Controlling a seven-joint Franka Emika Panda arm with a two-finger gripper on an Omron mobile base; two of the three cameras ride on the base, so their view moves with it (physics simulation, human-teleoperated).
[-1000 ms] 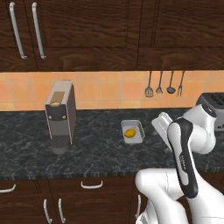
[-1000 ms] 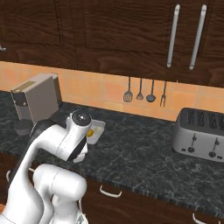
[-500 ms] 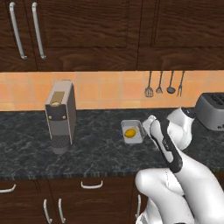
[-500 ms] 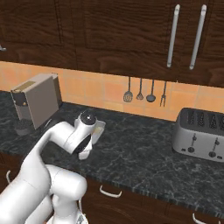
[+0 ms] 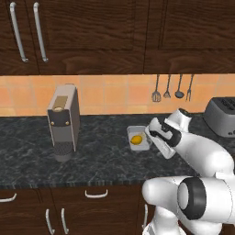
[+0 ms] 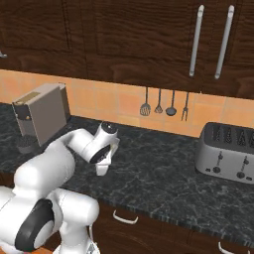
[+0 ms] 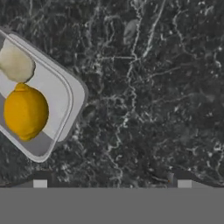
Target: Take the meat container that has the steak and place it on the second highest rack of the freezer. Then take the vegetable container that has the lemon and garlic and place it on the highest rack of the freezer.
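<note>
A shallow white vegetable container (image 5: 139, 139) sits on the dark counter, and in it lie the yellow lemon (image 5: 136, 139) and the pale garlic. The hand view has this container (image 7: 65, 94) at its left edge, with the lemon (image 7: 25, 111) next to the garlic (image 7: 16, 63). My gripper (image 5: 153, 140) hovers just right of the container, pointing down at bare counter. Its jaws are open and hold nothing, with the fingertips (image 7: 40, 178) wide apart. From the right base view my arm covers the container, and the gripper (image 6: 102, 166) hangs low over the counter. The meat container, steak and freezer are out of view.
A grey coffee machine (image 5: 63, 121) stands on the counter (image 5: 96, 158) left of the container. A toaster (image 6: 225, 154) stands at the far right. Utensils (image 5: 172, 87) hang on the tiled wall, under dark upper cabinets (image 5: 92, 32).
My arm has swung left and down, bringing the open hand from near the toaster side to just beside the lemon container. The things on the counter have not moved.
</note>
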